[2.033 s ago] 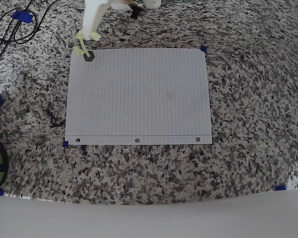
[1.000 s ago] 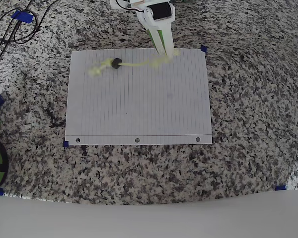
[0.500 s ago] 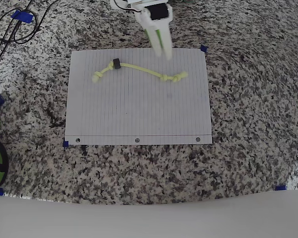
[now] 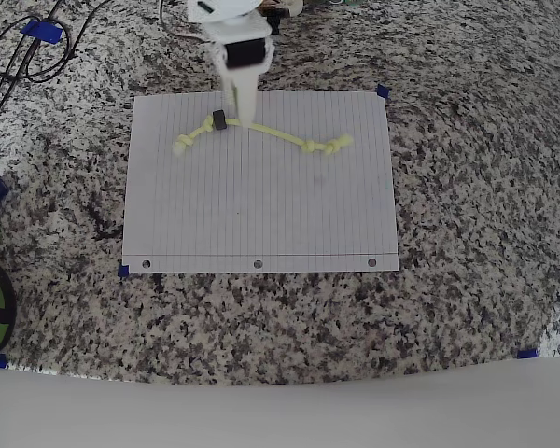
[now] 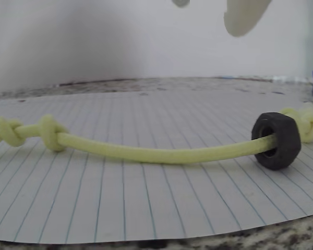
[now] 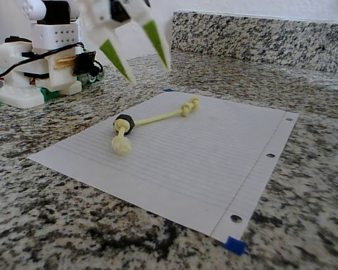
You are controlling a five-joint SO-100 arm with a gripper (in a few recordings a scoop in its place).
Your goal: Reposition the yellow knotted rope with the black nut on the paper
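Jaws: your gripper [image 6: 139,54] had its two green-tipped fingers spread wide apart, and they held nothing.
Gripper place: in the fixed view you had it up in the air over the far edge of the paper [image 6: 225,185], not touching the rope. In the overhead view it [image 4: 243,110] hung over the top edge of the paper [image 4: 261,215], just beside the nut.
Rope: you could see the yellow knotted rope [image 4: 266,135] lying flat on the paper, in the upper part near the top edge. It ran across the sheet with a soft bend.
Nut: the black nut [image 4: 218,119] sat on the rope, close to its left end in the overhead view. In the wrist view the rope [image 5: 146,152] went right through the hole of the nut [image 5: 277,140], and a knot sat just past it.
Knots: two knots sat close together at the other end of the rope, toward the paper's right side in the overhead view.
Paper: it lay flat on the speckled counter [image 4: 467,187], with its three holes along the bottom edge in the overhead view.
Tape: small bits of blue tape [image 6: 234,245] sat at the paper's corners.
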